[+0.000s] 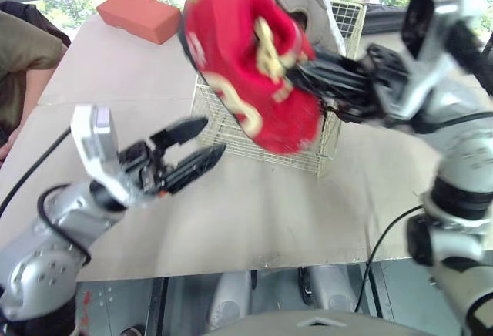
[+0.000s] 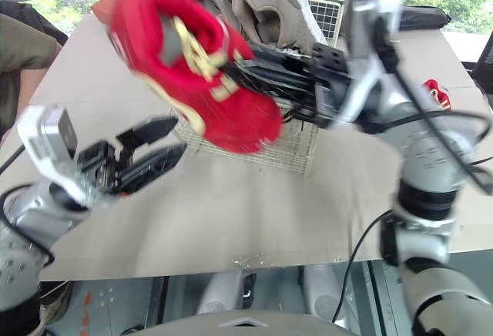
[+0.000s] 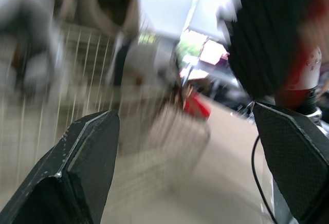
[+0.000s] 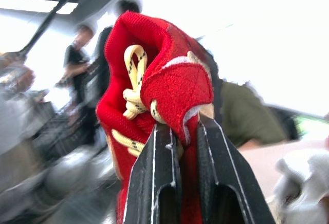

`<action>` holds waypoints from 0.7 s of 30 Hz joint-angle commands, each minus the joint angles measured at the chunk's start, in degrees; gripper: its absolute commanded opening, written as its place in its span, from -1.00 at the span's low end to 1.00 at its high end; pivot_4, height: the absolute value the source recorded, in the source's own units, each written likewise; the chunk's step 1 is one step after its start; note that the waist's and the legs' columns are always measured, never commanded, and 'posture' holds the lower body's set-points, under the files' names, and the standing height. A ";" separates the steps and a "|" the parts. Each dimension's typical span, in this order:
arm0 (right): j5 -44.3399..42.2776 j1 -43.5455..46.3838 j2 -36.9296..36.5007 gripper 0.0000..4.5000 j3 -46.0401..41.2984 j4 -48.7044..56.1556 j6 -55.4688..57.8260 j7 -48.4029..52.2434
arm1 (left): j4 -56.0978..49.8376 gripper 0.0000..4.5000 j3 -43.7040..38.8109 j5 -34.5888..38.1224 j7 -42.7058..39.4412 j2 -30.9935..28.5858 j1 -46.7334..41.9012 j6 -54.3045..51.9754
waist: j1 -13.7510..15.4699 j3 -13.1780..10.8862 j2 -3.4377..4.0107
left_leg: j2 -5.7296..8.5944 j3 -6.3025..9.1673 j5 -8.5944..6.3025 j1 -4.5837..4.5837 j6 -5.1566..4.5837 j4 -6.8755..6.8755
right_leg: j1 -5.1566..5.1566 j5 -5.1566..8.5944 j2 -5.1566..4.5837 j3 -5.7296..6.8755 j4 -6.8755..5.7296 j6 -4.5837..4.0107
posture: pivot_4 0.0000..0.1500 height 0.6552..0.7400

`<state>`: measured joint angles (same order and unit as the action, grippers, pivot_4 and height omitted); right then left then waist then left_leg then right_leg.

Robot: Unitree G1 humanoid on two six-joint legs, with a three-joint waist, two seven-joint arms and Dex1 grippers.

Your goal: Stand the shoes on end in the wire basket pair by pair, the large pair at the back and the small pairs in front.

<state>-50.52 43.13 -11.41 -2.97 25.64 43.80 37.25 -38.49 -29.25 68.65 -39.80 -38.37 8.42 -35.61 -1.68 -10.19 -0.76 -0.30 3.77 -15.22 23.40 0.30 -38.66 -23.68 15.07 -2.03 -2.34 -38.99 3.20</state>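
Clamped on the red shoe [image 1: 246, 66], the right gripper [image 1: 300, 70] holds it just above the wire basket [image 1: 219, 116], where it likely needs lowering upright into the front row; the left gripper [image 1: 212, 137] hangs open below.

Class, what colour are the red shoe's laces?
Laces on the red shoe: cream with dark flecks; right wrist view.

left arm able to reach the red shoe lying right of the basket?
Probably not: that shoe lies beyond the basket and the right end effector, which holds the other red shoe across the path.
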 commanded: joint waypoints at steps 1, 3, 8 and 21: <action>19.00 0.22 8.15 -1.00 10.78 -6.30 -20.62 -4.83 | -0.71 0.97 -4.03 -3.03 -2.25 0.83 4.72 3.88 | -0.27 0.03 -0.05 | 0.01 -0.05 0.00 -0.06 0.00 0.01 | 0.05 0.00 0.02 -0.03 0.00 0.00 | 1.00 1.00; 26.85 -0.08 13.09 -1.00 14.85 -12.93 -31.28 -6.80 | -0.05 0.97 -5.39 -4.62 -3.86 1.43 7.77 5.42 | -0.72 0.06 -0.08 | 0.10 -0.27 0.00 -0.58 0.01 0.33 | 0.28 -0.01 0.03 -0.30 0.05 -0.03 | 1.00 1.00; 41.06 -4.04 21.07 -1.00 20.04 -27.91 -55.18 -12.73 | -0.83 0.97 -7.31 -8.88 -5.30 4.14 13.65 9.87 | -0.57 0.14 -0.22 | 0.02 -0.31 0.13 -0.64 0.26 0.43 | 0.27 0.00 0.10 -0.35 0.14 -0.05 | 1.00 1.00; 45.70 -7.48 22.96 -1.00 22.22 -55.74 -79.11 -13.60 | -0.94 0.97 -12.58 -6.63 -8.85 8.67 22.70 15.60 | -1.04 0.47 -0.73 | -0.20 -0.34 -0.04 -2.58 0.01 0.79 | 2.09 0.30 0.12 -0.50 0.61 -0.61 | 1.00 1.00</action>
<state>-2.88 37.56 7.84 20.32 -25.88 -35.40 23.53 -37.81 -40.38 60.98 -48.47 -29.88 30.78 -21.34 -2.72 -9.72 -1.49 -0.56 3.39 -15.27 20.43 0.31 -37.72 -21.24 15.39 -1.93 -2.92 -38.20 2.59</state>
